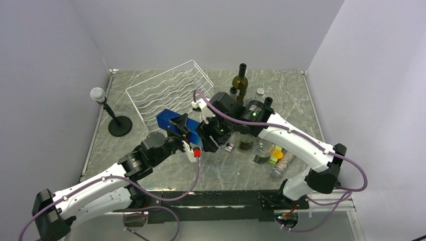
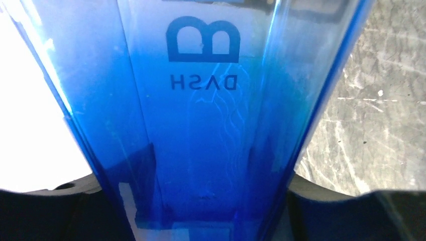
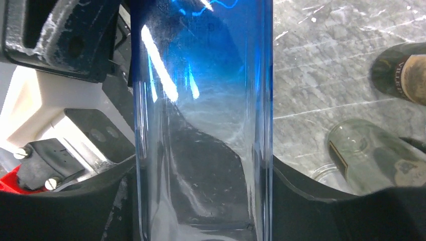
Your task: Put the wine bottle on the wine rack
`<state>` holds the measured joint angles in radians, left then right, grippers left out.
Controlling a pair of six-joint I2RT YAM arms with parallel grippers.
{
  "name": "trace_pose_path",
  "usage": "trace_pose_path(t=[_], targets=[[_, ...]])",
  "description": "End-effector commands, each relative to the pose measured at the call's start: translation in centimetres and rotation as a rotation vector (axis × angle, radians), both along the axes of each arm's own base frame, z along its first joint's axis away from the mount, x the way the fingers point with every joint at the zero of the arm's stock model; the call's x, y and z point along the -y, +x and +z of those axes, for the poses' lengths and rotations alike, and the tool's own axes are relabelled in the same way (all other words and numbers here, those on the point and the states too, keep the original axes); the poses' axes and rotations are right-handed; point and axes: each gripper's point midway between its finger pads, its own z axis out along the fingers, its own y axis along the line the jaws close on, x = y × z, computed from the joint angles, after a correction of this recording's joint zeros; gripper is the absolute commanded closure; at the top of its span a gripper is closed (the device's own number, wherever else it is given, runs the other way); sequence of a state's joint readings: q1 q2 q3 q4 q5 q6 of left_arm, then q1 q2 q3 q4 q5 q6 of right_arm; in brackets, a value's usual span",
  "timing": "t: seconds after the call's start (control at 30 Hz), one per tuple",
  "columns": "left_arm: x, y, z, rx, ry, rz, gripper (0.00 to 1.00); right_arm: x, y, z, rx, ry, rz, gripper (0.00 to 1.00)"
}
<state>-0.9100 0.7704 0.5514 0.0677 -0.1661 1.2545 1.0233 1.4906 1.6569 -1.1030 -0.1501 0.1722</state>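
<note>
Both pairs of jaws are closed onto the wine bottle [image 2: 211, 125]: the left gripper [image 2: 201, 208] has its dark fingers pressed to the two sides of the blue glass, and the right gripper [image 3: 203, 213] clasps it the same way, with no gap seen at either side. This bottle is translucent blue, with flat, faceted panels rather than a round wall. In the left wrist view a large "B" and smaller lettering show upside down. From above it lies tilted between the two wrists, lifted over the table [image 1: 296, 100] at the near edge of the wine rack [image 1: 171, 90]. Whether it touches the wire I cannot tell. That rack is white wire with wavy rods forming rows of cradles, and it stands at the back left of the grey, marble-veined top. Behind the right arm a dark green bottle [image 1: 241, 83] stands upright, and clear glass bottles [image 1: 263, 150] lie near the right arm. A black round-based microphone stand [image 1: 114, 120] sits left of the rack.
</note>
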Motion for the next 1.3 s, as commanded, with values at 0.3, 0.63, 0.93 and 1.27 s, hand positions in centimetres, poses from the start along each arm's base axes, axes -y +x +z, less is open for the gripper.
trace_pose_path(t=[0.3,0.63,0.93,1.27], targets=[[-0.4,-0.1,10.1,0.17,-0.326,0.015,0.51,0.2,1.8,1.0,0.102,0.06,-0.115,1.0],[-0.3,0.7,7.0,0.032,-0.254,0.063,0.01,0.3,3.5,4.6,0.245,0.203,-0.207,1.0],[0.1,-3.0,5.9,-0.193,-0.266,-0.075,0.01,0.3,4.8,7.6,0.307,0.271,-0.286,1.0],[-1.4,-7.1,11.2,-0.21,-0.502,-0.202,0.01,-1.6,5.6,6.7,0.318,0.325,-0.281,1.0]])
